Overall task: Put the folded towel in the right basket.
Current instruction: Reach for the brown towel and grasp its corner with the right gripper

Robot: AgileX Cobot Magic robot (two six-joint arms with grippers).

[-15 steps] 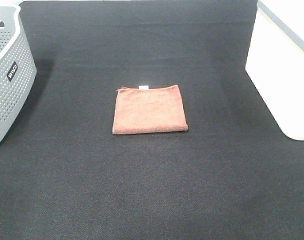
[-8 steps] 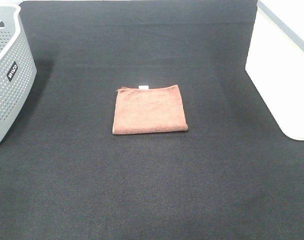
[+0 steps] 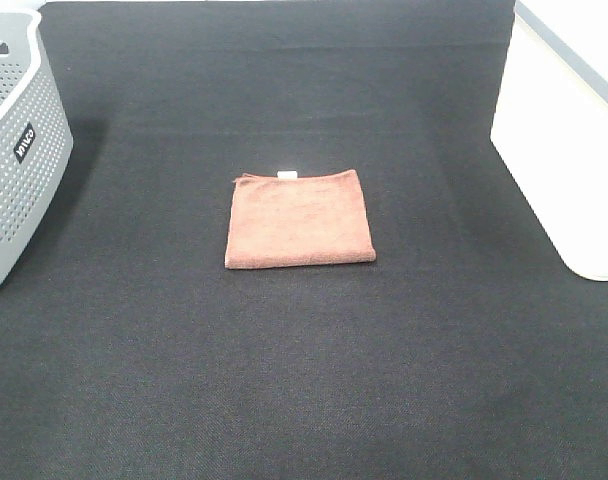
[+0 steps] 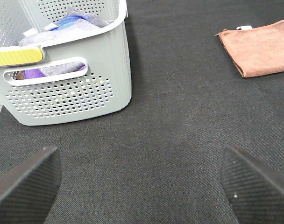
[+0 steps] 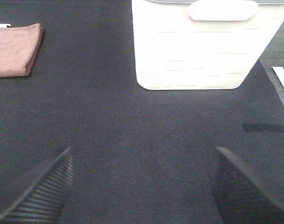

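Observation:
A folded brown towel (image 3: pixel 299 219) with a small white tag lies flat in the middle of the black mat. It also shows in the left wrist view (image 4: pixel 259 48) and in the right wrist view (image 5: pixel 13 49). The white right basket (image 3: pixel 569 150) stands at the mat's right edge, and shows in the right wrist view (image 5: pixel 202 51). My left gripper (image 4: pixel 139 186) is open and empty, well short of the towel. My right gripper (image 5: pixel 142 186) is open and empty, in front of the white basket. Neither gripper shows in the exterior view.
A grey perforated basket (image 3: pixel 14 150) holding cloths stands at the mat's left edge; it also shows in the left wrist view (image 4: pixel 62 79). The black mat (image 3: pixel 304 380) covers the whole table. A strip of floor with tape shows beyond the mat's right edge (image 5: pixel 282 79).

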